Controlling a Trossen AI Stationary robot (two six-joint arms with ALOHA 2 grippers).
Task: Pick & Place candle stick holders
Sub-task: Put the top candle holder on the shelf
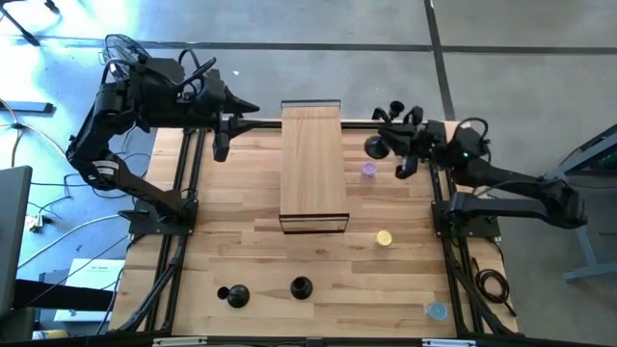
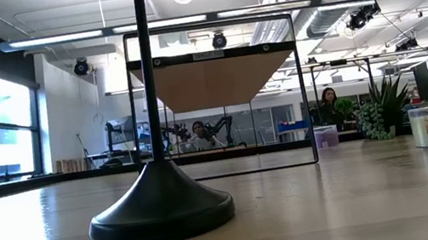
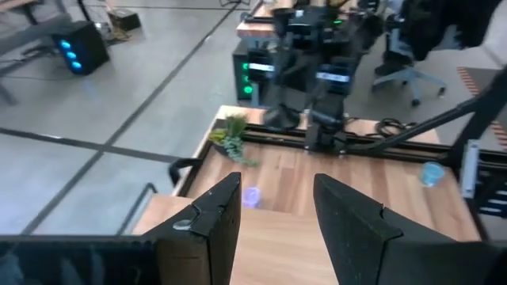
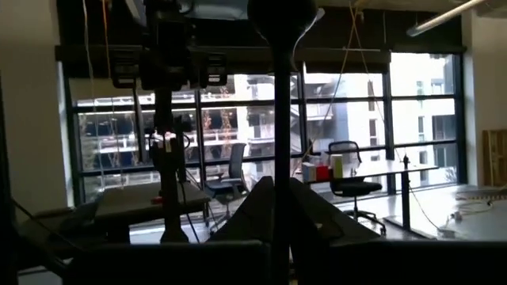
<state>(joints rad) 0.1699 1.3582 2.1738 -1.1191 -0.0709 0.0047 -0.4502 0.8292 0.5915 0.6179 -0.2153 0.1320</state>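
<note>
- We're with the right gripper (image 1: pixel 405 145) at the upper right of the high view, clamped tight on the thin stem of a candle stick holder (image 1: pixel 376 147) whose round base shows as a dark disc just left of the fingers.
- In the right wrist view that stem (image 4: pixel 279 142) runs straight up between the fingers, so we read the holder as lifted and carried sideways, off the table.
- Our worry: the grip is on a slim stem with a heavy base out at one end, so a quick swing could let it pivot or slip out.
- Second worry: the raised wooden shelf (image 1: pixel 313 164) sits just left of the held holder; a low pass could knock the base on its black frame.
- The left gripper (image 1: pixel 222 138) waits at the upper left, fingers part-open around nothing.
- Further out, two more holders stand at the bottom edge: one lower left (image 1: pixel 233 296), one lower centre (image 1: pixel 302 287), well apart from the right gripper.
- The small purple cup (image 1: pixel 368 170) sits just below the held base and could get clipped.
</note>
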